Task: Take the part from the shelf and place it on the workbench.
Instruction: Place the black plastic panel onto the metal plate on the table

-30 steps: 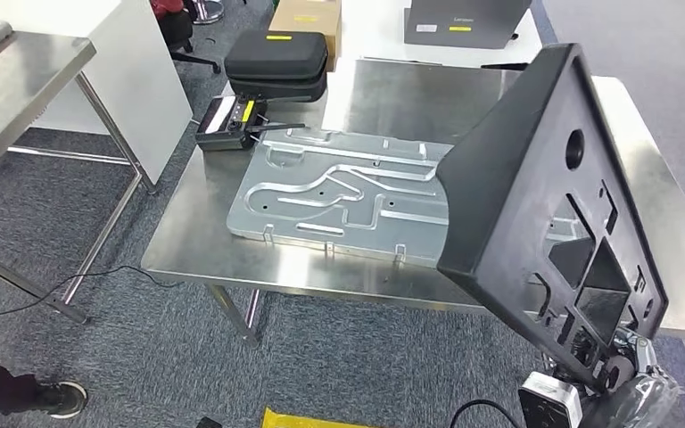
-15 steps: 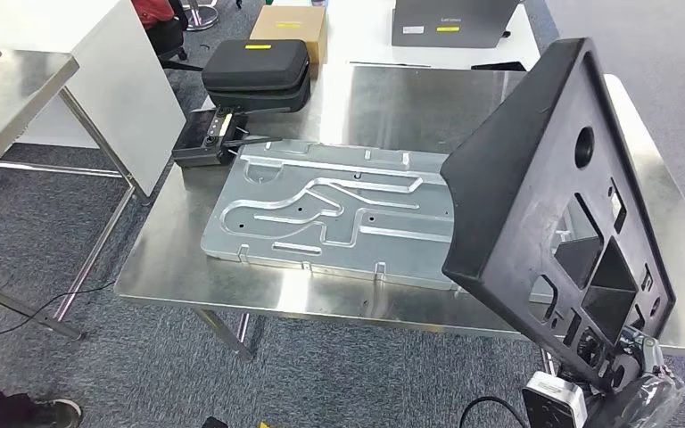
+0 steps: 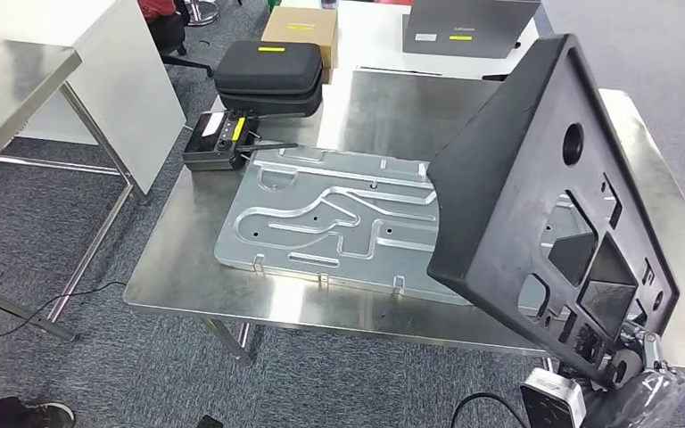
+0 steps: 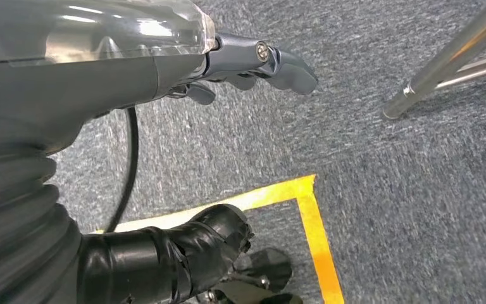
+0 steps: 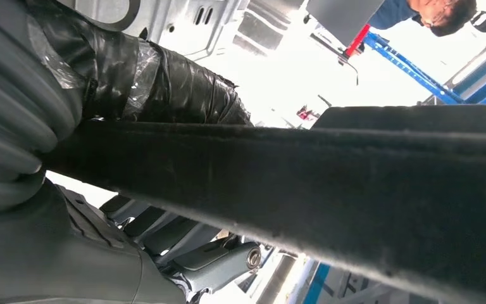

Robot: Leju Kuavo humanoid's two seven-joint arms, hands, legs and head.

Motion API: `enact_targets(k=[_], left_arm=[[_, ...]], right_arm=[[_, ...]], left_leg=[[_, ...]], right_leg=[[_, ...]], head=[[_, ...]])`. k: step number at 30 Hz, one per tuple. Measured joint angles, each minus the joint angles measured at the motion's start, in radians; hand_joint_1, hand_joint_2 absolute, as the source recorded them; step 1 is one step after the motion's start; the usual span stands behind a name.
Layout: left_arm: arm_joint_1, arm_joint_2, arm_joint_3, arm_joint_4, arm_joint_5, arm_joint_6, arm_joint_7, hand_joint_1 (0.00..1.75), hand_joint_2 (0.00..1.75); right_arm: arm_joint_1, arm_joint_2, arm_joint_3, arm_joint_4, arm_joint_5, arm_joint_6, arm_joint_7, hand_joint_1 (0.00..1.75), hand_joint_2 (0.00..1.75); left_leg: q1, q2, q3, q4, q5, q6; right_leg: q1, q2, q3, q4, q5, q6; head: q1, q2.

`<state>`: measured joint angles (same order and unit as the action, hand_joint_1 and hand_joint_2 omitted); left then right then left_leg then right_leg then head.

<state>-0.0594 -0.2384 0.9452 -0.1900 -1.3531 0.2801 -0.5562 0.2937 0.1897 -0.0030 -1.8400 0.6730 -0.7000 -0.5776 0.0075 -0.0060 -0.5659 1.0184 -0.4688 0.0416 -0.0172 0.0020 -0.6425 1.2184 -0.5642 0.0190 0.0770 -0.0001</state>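
Right hand clamps flat black cutout panel; left hand empty, fingers apart

No readable text from my feed, labels only.
I see a yellow label on the black zip case, another yellow strip on the small black device beside it, and yellow and white stickers on the grey laptop at the far end; I can't make out a single letter or number on any of them. The cardboard box carries a small yellowish mark, also too small for me to read.
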Motion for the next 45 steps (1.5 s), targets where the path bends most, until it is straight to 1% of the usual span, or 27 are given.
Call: enact_targets(k=[2, 3, 5, 7, 9, 11, 12, 13, 14, 15, 16, 18, 19, 23, 25, 28, 29, 30, 31, 33, 35, 38, 40, 41, 43, 44, 45], left_arm=[[-0.001, 0.000, 0.000, 0.000, -0.002, -0.006, -0.001, 0.00, 1.75], [-0.001, 0.000, 0.000, 0.000, -0.002, -0.007, -0.002, 0.00, 1.75], [-0.001, 0.000, 0.000, 0.000, -0.002, -0.008, -0.003, 0.00, 1.75], [-0.001, 0.000, 0.000, 0.000, -0.002, -0.009, -0.003, 0.00, 1.75], [-0.002, 0.000, 0.000, 0.000, 0.000, -0.008, -0.003, 0.00, 0.87], [-0.002, 0.000, 0.000, 0.000, 0.003, -0.003, 0.002, 0.00, 0.00], [-0.001, 0.000, 0.000, 0.000, 0.003, 0.002, 0.008, 0.00, 0.00], [-0.001, 0.000, 0.000, 0.000, 0.001, 0.007, 0.015, 0.00, 0.00], [0.000, 0.000, 0.000, 0.000, -0.002, 0.012, 0.022, 0.00, 0.00], [0.000, 0.000, 0.000, 0.000, -0.006, 0.015, 0.028, 0.00, 0.00], [-0.001, 0.000, -0.001, 0.000, -0.011, 0.017, 0.033, 0.00, 0.00], [-0.004, 0.001, -0.004, 0.000, -0.017, 0.018, 0.038, 0.00, 0.00], [-0.005, 0.001, -0.008, 0.000, -0.021, 0.019, 0.040, 0.00, 0.00], [-0.005, 0.001, -0.020, 0.000, -0.031, 0.020, 0.044, 0.00, 0.00], [-0.008, 0.000, -0.025, 0.000, -0.037, 0.019, 0.047, 0.00, 0.00], [-0.014, 0.000, -0.032, 0.000, -0.044, 0.016, 0.053, 0.00, 0.00], [-0.014, 0.000, -0.035, 0.000, -0.047, 0.015, 0.056, 0.00, 0.00], [-0.014, 0.000, -0.038, 0.000, -0.050, 0.014, 0.059, 0.00, 0.00], [-0.014, 0.000, -0.041, 0.000, -0.053, 0.013, 0.062, 0.00, 0.00], [-0.017, -0.001, -0.047, 0.000, -0.058, 0.009, 0.065, 0.00, 0.00], [-0.022, -0.002, -0.052, 0.000, -0.063, 0.006, 0.069, 0.00, 0.00], [-0.026, -0.002, -0.063, 0.000, -0.073, 0.004, 0.078, 0.00, 0.00], [-0.030, -0.003, -0.071, 0.000, -0.078, 0.002, 0.081, 0.00, 0.00], [-0.032, -0.003, -0.073, 0.000, -0.079, 0.001, 0.082, 0.00, 0.00], [-0.033, -0.003, -0.075, 0.000, -0.081, -0.002, 0.083, 0.00, 0.00], [-0.033, -0.003, -0.077, 0.000, -0.083, -0.004, 0.084, 0.00, 0.00], [-0.033, -0.003, -0.079, 0.000, -0.085, -0.007, 0.085, 0.00, 0.00]], right_arm=[[-0.005, -0.002, 0.002, 0.001, 0.001, 0.000, 0.002, 1.75, 1.75], [-0.007, -0.003, 0.002, 0.001, 0.001, 0.000, 0.002, 1.71, 1.75], [-0.009, -0.004, 0.004, 0.002, 0.001, 0.000, 0.004, 1.64, 1.75], [-0.009, -0.004, 0.005, 0.002, 0.002, 0.000, 0.005, 1.61, 1.75], [-0.013, -0.004, 0.007, 0.003, 0.008, 0.000, 0.006, 1.63, 1.75], [-0.018, -0.005, 0.015, 0.005, 0.026, 0.000, 0.008, 1.64, 1.75], [-0.020, -0.005, 0.019, 0.007, 0.042, 0.000, 0.009, 1.64, 1.75], [-0.023, -0.005, 0.023, 0.009, 0.065, 0.000, 0.009, 1.65, 1.75], [-0.028, -0.005, 0.026, 0.010, 0.096, 0.000, 0.009, 1.65, 1.75], [-0.034, -0.005, 0.027, 0.011, 0.135, 0.000, 0.010, 1.65, 1.75], [-0.042, -0.005, 0.028, 0.011, 0.181, 0.000, 0.010, 1.66, 1.75], [-0.061, -0.005, 0.029, 0.011, 0.262, 0.000, 0.015, 1.66, 1.75], [-0.070, -0.005, 0.029, 0.011, 0.303, 0.000, 0.020, 1.66, 1.75], [-0.108, -0.008, 0.029, 0.015, 0.420, 0.000, 0.055, 1.65, 1.75], [-0.139, -0.014, 0.029, 0.020, 0.470, 0.000, 0.087, 1.65, 1.75], [-0.168, -0.031, 0.031, 0.033, 0.530, 0.000, 0.136, 1.66, 1.75], [-0.175, -0.039, 0.033, 0.039, 0.549, 0.000, 0.157, 1.66, 1.75], [-0.185, -0.047, 0.038, 0.047, 0.571, 0.000, 0.183, 1.66, 1.75], [-0.198, -0.057, 0.044, 0.055, 0.592, 0.000, 0.213, 1.67, 1.75], [-0.230, -0.082, 0.059, 0.075, 0.631, 0.000, 0.277, 1.67, 1.75], [-0.263, -0.106, 0.073, 0.102, 0.672, 0.000, 0.339, 1.66, 1.75], [-0.309, -0.145, 0.094, 0.157, 0.751, 0.000, 0.432, 1.69, 1.75], [-0.334, -0.165, 0.104, 0.191, 0.781, 0.000, 0.469, 1.70, 1.75], [-0.345, -0.171, 0.109, 0.205, 0.789, 0.000, 0.478, 1.70, 1.75], [-0.368, -0.184, 0.120, 0.240, 0.813, 0.002, 0.502, 1.70, 1.75], [-0.380, -0.192, 0.126, 0.262, 0.829, 0.006, 0.518, 1.70, 1.75], [-0.395, -0.199, 0.133, 0.289, 0.847, 0.013, 0.537, 1.70, 1.75]], left_leg=[[-0.002, -0.001, 0.004, 0.007, -0.008, -0.007], [-0.003, -0.002, 0.004, 0.009, -0.011, -0.011], [-0.007, -0.002, 0.002, 0.011, -0.012, -0.021], [-0.005, -0.002, 0.002, 0.013, -0.017, -0.031], [-0.003, -0.001, -0.020, 0.066, -0.052, -0.042], [0.000, 0.000, -0.078, 0.190, -0.111, -0.050], [0.001, 0.000, -0.108, 0.250, -0.131, -0.052], [0.002, 0.000, -0.128, 0.285, -0.134, -0.053], [0.002, 0.000, -0.129, 0.280, -0.117, -0.051], [0.002, 0.000, -0.113, 0.240, -0.084, -0.048], [0.001, 0.000, -0.084, 0.174, -0.043, -0.043], [-0.004, 0.000, -0.031, 0.056, 0.002, -0.032], [-0.007, 0.000, -0.019, 0.025, 0.008, -0.027], [-0.006, 0.001, -0.016, 0.003, 0.010, -0.016], [-0.001, 0.003, -0.012, -0.006, 0.015, -0.006], [-0.003, 0.005, -0.012, -0.006, 0.015, 0.003], [-0.004, 0.005, -0.012, -0.004, 0.014, 0.003], [-0.005, 0.004, -0.012, -0.002, 0.013, 0.004], [-0.005, 0.004, -0.012, 0.000, 0.012, 0.003], [-0.006, 0.003, -0.011, 0.004, 0.009, 0.000], [-0.009, 0.002, -0.013, 0.007, 0.008, -0.006], [-0.011, 0.002, -0.016, 0.005, 0.010, -0.019], [-0.010, 0.002, -0.026, 0.030, -0.010, -0.029], [-0.008, 0.002, -0.044, 0.071, -0.036, -0.034], [-0.003, 0.002, -0.102, 0.198, -0.098, -0.042], [-0.001, 0.002, -0.130, 0.256, -0.117, -0.045], [0.000, 0.002, -0.145, 0.285, -0.117, -0.047]], right_leg=[[0.001, 0.000, 0.050, -0.120, 0.059, -0.005], [0.002, 0.001, 0.063, -0.153, 0.068, -0.008], [0.006, 0.003, 0.066, -0.167, 0.067, -0.015], [0.003, 0.004, 0.069, -0.172, 0.070, -0.025], [-0.001, 0.001, 0.074, -0.179, 0.072, -0.037], [-0.001, -0.001, 0.076, -0.180, 0.071, -0.043], [0.000, -0.002, 0.076, -0.180, 0.071, -0.044], [0.001, -0.002, 0.077, -0.180, 0.070, -0.045], [0.002, -0.001, 0.079, -0.179, 0.069, -0.046], [0.002, 0.000, 0.082, -0.179, 0.068, -0.046], [0.003, 0.001, 0.085, -0.179, 0.066, -0.045], [0.006, 0.002, 0.088, -0.180, 0.064, -0.040], [0.007, 0.002, 0.086, -0.179, 0.063, -0.036], [0.007, -0.001, 0.081, -0.178, 0.062, -0.016], [0.006, -0.001, 0.061, -0.128, 0.030, -0.007], [0.004, -0.002, -0.027, 0.049, -0.049, -0.001], [0.004, -0.002, -0.047, 0.085, -0.054, 0.000], [0.004, -0.002, -0.052, 0.087, -0.039, 0.000], [0.004, -0.002, -0.036, 0.048, -0.007, -0.001], [0.005, -0.002, 0.026, -0.088, 0.060, -0.009], [0.010, -0.001, 0.061, -0.169, 0.084, -0.016], [0.011, 0.001, 0.061, -0.180, 0.086, -0.025], [0.005, -0.001, 0.063, -0.186, 0.091, -0.035], [0.002, -0.002, 0.064, -0.189, 0.093, -0.040], [0.002, -0.004, 0.063, -0.189, 0.094, -0.044], [0.002, -0.004, 0.063, -0.189, 0.094, -0.044], [0.002, -0.003, 0.063, -0.189, 0.093, -0.044]], head=[[0.000, 0.000], [0.000, 0.000], [0.000, 0.000], [-0.001, 0.000], [-0.001, 0.000], [-0.002, 0.000], [-0.002, 0.000], [-0.002, 0.000], [-0.002, 0.000], [-0.002, 0.000], [-0.002, 0.000], [-0.001, 0.000], [-0.001, 0.000], [-0.002, 0.000], [-0.001, 0.000], [0.000, 0.000], [0.000, 0.000], [0.000, 0.000], [0.000, 0.000], [0.000, 0.000], [-0.001, 0.000], [-0.001, 0.000], [-0.001, 0.000], [-0.002, 0.000], [-0.003, 0.000], [-0.003, 0.000], [-0.003, 0.000]])
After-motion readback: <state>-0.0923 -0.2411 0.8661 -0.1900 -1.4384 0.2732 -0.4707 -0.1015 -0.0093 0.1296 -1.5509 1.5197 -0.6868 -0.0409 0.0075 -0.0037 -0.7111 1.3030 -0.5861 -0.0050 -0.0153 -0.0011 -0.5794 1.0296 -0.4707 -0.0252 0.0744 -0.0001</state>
